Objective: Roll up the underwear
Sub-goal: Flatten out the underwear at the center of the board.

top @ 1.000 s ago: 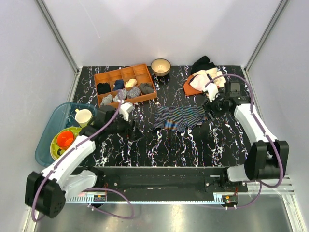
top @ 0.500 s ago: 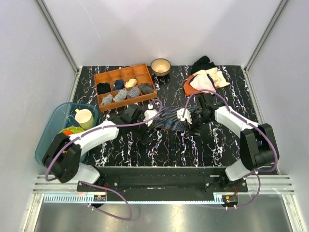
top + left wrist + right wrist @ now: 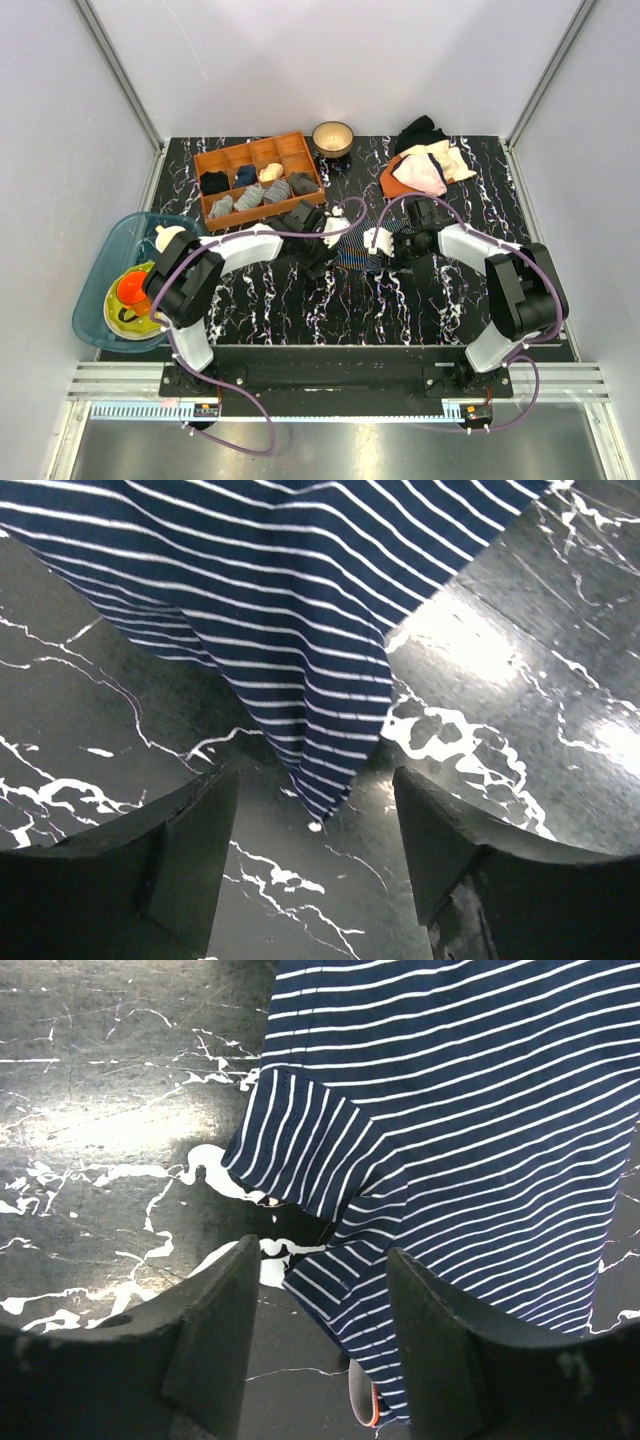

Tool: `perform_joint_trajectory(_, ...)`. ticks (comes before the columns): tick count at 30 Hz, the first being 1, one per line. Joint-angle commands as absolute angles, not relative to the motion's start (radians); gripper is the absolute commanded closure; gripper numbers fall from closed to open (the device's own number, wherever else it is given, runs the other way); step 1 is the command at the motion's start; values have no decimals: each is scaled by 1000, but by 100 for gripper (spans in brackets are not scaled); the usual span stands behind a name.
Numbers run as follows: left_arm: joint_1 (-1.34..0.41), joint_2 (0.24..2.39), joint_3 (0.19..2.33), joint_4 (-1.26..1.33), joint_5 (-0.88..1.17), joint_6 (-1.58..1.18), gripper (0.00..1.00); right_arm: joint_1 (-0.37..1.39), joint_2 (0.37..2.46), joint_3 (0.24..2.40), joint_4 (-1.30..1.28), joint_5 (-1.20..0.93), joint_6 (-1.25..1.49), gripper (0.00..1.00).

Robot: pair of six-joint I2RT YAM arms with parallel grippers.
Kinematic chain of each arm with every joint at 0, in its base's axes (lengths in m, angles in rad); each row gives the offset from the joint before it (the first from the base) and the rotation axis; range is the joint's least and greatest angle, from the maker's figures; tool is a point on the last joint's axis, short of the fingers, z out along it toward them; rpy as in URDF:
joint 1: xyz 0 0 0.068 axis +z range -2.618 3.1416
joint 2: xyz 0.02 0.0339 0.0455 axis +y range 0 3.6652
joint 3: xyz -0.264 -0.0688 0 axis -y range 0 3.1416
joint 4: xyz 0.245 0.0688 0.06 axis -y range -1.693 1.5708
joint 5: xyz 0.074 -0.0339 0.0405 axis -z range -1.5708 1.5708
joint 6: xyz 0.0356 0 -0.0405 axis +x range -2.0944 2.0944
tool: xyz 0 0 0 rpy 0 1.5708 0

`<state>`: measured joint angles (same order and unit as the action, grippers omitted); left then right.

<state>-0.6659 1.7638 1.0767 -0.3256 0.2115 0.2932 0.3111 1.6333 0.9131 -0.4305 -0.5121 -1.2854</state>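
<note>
The underwear [image 3: 356, 250], navy cloth with fine pale stripes, lies on the black marbled table [image 3: 300, 310] at the centre, between my two grippers. My left gripper [image 3: 324, 250] is at its left end, open. In the left wrist view a pointed corner of the underwear [image 3: 300, 680] reaches down between the fingers [image 3: 180, 860], just above the table. My right gripper [image 3: 386, 246] is at its right end, open. In the right wrist view a folded edge of the underwear [image 3: 450, 1110] with a reddish trim lies between the fingers [image 3: 215, 1330].
An orange divided tray [image 3: 300, 150] with small cloth rolls stands at the back left, a bowl [image 3: 332, 137] to the right of it. A pile of pink, cream and black garments [image 3: 425, 160] lies at the back right. A teal tub [image 3: 100, 285] with a cup and dishes is at the left edge.
Both arms have swung in to the centre, the left from the left side, the right from the back right. Their grippers now cover both ends of the underwear.
</note>
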Motion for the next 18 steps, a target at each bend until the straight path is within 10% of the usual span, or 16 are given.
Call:
perform_joint_trajectory(1,-669,1816,1169,-350,176,311,35,308,1644,917,-394,-500,-1284,41)
perform_joint_trajectory(10,-669,1888,1236,-446,209,288,85,308,1669,934,-443,-456,-1270,79)
perform_joint_trajectory(18,-667,1769,1204,-502,302,222,98,311,1553,951,-638,-514,-1265,98)
